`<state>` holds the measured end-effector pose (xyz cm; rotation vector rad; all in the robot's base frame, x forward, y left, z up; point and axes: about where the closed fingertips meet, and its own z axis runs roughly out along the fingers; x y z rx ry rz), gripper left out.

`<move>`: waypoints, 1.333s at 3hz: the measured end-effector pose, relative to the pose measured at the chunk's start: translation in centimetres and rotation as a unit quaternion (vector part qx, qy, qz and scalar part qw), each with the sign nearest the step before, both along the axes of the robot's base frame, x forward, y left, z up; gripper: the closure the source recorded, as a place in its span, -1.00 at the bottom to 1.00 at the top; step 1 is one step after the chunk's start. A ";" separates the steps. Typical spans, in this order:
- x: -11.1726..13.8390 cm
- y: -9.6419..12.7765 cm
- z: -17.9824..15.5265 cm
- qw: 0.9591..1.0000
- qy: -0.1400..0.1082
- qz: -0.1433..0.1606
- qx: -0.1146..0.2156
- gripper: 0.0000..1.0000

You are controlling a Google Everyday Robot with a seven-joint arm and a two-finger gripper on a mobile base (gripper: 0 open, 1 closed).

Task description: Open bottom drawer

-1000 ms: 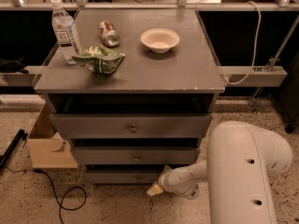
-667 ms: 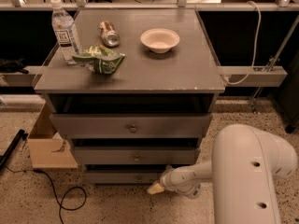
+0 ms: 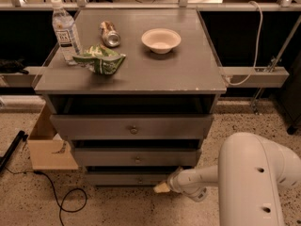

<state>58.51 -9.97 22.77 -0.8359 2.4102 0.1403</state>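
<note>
Gripper [image 3: 162,187] low by the floor, nothing visibly held; how far open, I cannot tell. Bottom drawer [image 3: 117,178] just left of it, knob [image 3: 139,179] near. Plan: centre on knob, pull straight outward.

Dim overhead light; gripper [image 3: 161,188] low beside shadowed bottom drawer [image 3: 127,178]

Not much going on here tbh. The big white arm [image 3: 254,178] slides a bit to the right and a touch lower in the shot compared to a second ago. The gripper [image 3: 161,187] goes with it, only a hair rightward, and now sits low down by the right end of the bottom drawer [image 3: 127,178] front.
</note>
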 end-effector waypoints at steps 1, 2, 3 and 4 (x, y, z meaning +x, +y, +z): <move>0.0 0.0 0.0 1.000 0.000 0.000 0.000 -1.00; -0.1 0.5 -0.1 1.000 -0.003 0.005 -0.006 -1.00; 0.0 1.0 -0.7 1.000 -0.006 0.011 -0.028 -1.00; 1.5 2.0 -0.9 0.997 -0.028 0.021 -0.072 -1.00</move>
